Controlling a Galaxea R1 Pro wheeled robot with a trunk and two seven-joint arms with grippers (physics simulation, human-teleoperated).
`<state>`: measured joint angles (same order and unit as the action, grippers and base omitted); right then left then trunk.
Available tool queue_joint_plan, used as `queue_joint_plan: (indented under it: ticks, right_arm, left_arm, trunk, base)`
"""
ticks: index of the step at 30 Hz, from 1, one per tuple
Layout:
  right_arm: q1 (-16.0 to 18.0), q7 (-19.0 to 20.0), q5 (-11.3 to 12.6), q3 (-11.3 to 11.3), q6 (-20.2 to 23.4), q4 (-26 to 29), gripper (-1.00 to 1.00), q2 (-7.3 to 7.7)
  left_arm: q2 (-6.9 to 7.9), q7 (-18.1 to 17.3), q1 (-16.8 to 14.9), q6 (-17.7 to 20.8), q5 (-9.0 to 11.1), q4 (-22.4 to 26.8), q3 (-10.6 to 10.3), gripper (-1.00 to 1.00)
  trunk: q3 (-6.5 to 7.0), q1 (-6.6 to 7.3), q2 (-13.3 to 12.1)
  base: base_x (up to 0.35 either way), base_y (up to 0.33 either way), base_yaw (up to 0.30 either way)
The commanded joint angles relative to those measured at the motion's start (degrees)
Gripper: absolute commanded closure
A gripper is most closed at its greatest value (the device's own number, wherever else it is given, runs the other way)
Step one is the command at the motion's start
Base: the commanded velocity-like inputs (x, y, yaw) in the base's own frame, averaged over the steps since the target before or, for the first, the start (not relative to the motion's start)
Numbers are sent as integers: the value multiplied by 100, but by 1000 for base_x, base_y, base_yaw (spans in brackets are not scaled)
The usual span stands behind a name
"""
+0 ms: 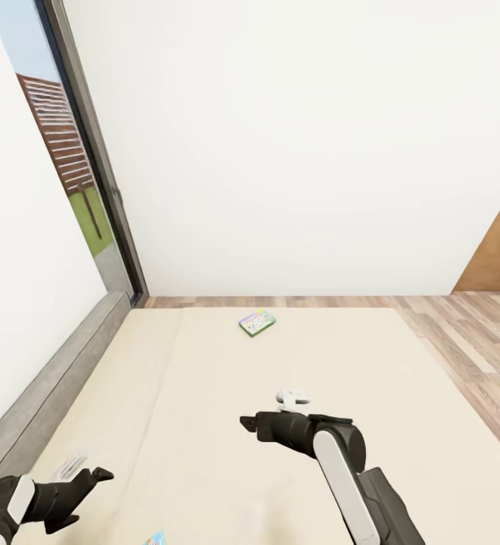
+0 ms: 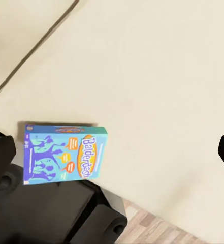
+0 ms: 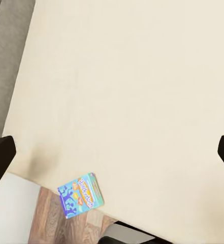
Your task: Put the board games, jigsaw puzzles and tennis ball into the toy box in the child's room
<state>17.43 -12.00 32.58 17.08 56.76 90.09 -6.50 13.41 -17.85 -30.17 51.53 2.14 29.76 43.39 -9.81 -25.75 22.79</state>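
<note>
Two board games lie flat on the cream bed (image 1: 204,393). The white-green-yellow one (image 1: 257,323) rests near the far edge of the mattress. The mostly blue one (image 1: 155,538) sits at the near edge, just in front of me, and its printed lid reads clearly in the left wrist view (image 2: 66,152) and smaller in the right wrist view (image 3: 81,194). My left gripper (image 1: 89,492) (image 2: 112,152) hovers open above the bed, to the left of the blue game. My right gripper (image 1: 246,425) (image 3: 112,157) is open too, held over the middle of the mattress with nothing between its fingers.
A grey headboard (image 1: 45,386) runs along the bed's left side under a white wall. A dark-framed window (image 1: 98,182) stands at the back left. Wood-plank floor (image 1: 461,333) lies beyond and right of the bed. My dark base (image 2: 56,213) is against the near edge.
</note>
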Motion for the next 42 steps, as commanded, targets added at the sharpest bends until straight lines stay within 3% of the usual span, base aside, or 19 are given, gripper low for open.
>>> queue_joint_plan:
  ticks: [1, 6, 16, 42]
  right_arm:
    - [6, -63, 69, 9, 14, 8, -100, -12]
    - [6, -60, 118, -1, 43, 13, -100, -22]
    - [6, -55, 150, -305, 79, 8, -100, 9]
    - [6, -57, 152, -337, 84, 8, -100, 25]
  left_arm:
    - [1, 10, -6, 43, 22, 4, 47, -100]
    - [15, 139, -20, 50, 29, 3, 161, -100]
    - [34, 390, -225, 50, 24, 3, 254, -100]
    - [96, 419, -269, 54, 15, 0, 254, -100]
  trunk:
    - [-19, -3, 12]
    - [-60, -3, 12]
    - [-152, -3, 12]
    - [-395, -3, 12]
  base:
    - [0, 0, 0]
    - [0, 0, 0]
    - [0, 0, 0]
    - [0, 0, 0]
